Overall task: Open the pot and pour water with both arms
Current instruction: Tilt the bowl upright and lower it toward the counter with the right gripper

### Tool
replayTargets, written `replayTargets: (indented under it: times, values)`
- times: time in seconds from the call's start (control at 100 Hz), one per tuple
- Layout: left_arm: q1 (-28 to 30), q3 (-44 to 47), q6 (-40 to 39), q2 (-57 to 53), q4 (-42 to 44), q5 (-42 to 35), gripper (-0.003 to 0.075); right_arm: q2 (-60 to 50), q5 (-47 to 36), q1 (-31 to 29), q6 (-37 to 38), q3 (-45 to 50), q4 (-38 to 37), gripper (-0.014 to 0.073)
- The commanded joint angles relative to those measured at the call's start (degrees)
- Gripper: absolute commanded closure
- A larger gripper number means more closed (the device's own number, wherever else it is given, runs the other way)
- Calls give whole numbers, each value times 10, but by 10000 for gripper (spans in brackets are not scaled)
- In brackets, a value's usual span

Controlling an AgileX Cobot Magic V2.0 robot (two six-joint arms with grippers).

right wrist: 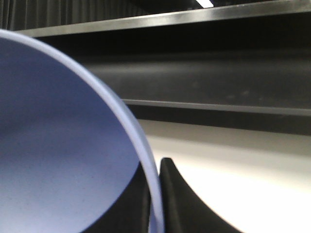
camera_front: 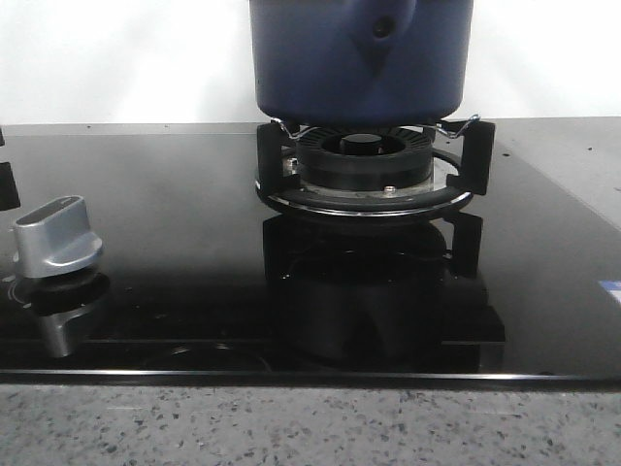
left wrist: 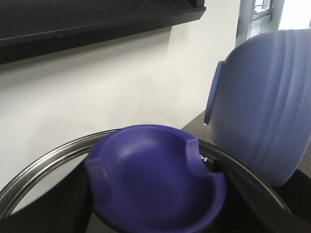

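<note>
The dark-blue pot [camera_front: 361, 58] stands on the burner's supports; its top is cut off in the front view. Neither gripper shows in that view. My left gripper [left wrist: 155, 199] is shut on the purple-blue knob [left wrist: 150, 179] of a glass lid with a steel rim [left wrist: 43, 162], its dark fingers [left wrist: 73, 208] flanking the knob. My right gripper [right wrist: 156, 204] is shut on the rim of a light-blue bowl [right wrist: 53, 160], one black finger [right wrist: 177, 199] outside the rim and one inside. The same bowl [left wrist: 265, 102] shows tilted, ribbed side out, close beside the lid in the left wrist view.
The black ringed gas burner [camera_front: 364, 165] sits under the pot on a glossy black glass hob [camera_front: 175, 252]. A silver control knob [camera_front: 56, 233] stands at the hob's left. A speckled stone counter edge [camera_front: 291, 427] runs along the front. A white wall and a dark shelf [left wrist: 97, 22] are behind.
</note>
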Motion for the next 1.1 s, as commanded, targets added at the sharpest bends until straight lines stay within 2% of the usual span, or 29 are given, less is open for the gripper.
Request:
replayTargets:
  times: [0.0,0.43,0.58,0.65,0.74,0.84,0.91,0.92,1.09]
  values:
    - [1,-21,-5,-30,-56,0,475,-19,-55,0,-4,-14,3,641]
    - [1,-21,-5,-30,-56,0,475,-19,-54,0,-4,-17,3,641]
    - [1,-21,-5,-30,-56,1,475,-39,15,0,-4,-19,33,641]
    - [-1,-21,-5,-30,-56,1,475,-58,77,-2,-7,-30,41,641]
    - [-6,-21,-5,-30,-56,1,475,-86,194,-14,-7,-58,41,641]
    - [-17,-21,-5,-30,-57,1,475,-110,361,-28,-7,-116,51,641]
    - [-30,-21,-5,-30,-57,1,475,-122,492,-43,-7,-164,51,641]
    - [-33,-21,-5,-30,-57,1,475,-124,530,-47,-7,-175,51,641]
    - [-66,-21,-5,-30,-57,-1,475,-128,796,-107,-4,-277,51,641]
